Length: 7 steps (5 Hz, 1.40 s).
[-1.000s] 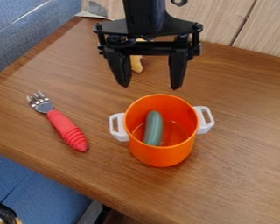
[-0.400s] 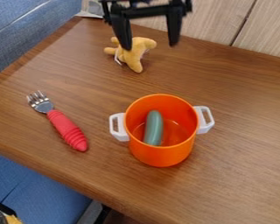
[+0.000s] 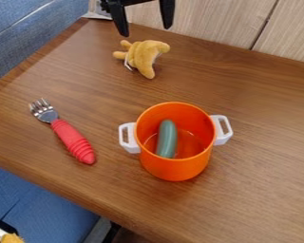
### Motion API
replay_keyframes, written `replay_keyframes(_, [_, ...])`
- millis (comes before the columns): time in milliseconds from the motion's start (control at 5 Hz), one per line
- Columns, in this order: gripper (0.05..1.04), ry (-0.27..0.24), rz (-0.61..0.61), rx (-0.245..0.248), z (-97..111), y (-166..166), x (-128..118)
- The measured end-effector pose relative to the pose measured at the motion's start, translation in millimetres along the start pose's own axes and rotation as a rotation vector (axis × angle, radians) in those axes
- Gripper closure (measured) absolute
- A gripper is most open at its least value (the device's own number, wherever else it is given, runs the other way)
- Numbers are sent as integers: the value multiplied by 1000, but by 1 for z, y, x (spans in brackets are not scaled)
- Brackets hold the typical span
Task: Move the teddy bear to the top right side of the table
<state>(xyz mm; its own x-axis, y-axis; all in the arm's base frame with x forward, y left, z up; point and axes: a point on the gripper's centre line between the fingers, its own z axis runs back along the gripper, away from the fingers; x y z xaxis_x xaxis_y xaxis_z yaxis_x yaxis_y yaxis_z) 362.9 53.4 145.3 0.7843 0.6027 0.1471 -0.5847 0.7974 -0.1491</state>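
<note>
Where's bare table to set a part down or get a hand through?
Biggest patch: table right of the pot, up to the wall. Also bare: between bear and fork. Crowded: fork handle to pot's left handle, a narrow strip; and around the bear, with the pincer close by.

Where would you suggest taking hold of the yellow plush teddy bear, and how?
The yellow plush teddy bear is probably best gripped around its thick middle, from above: it lies low on the brown wooden table, limbs sticking outward.
</note>
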Motion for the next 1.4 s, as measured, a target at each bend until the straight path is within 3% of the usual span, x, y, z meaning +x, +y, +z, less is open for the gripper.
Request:
replay_keyframes(200, [82, -11, 14, 32, -18, 3, 7])
replay_keyframes(600, [120, 18, -3, 100, -50, -3, 11])
replay_keyframes(800, [332, -9, -11, 123, -55, -5, 11])
replay_keyframes(1000, [443, -18, -1, 119, -57, -4, 10])
replay_keyframes(1400, [463, -26, 5, 105, -50, -2, 4])
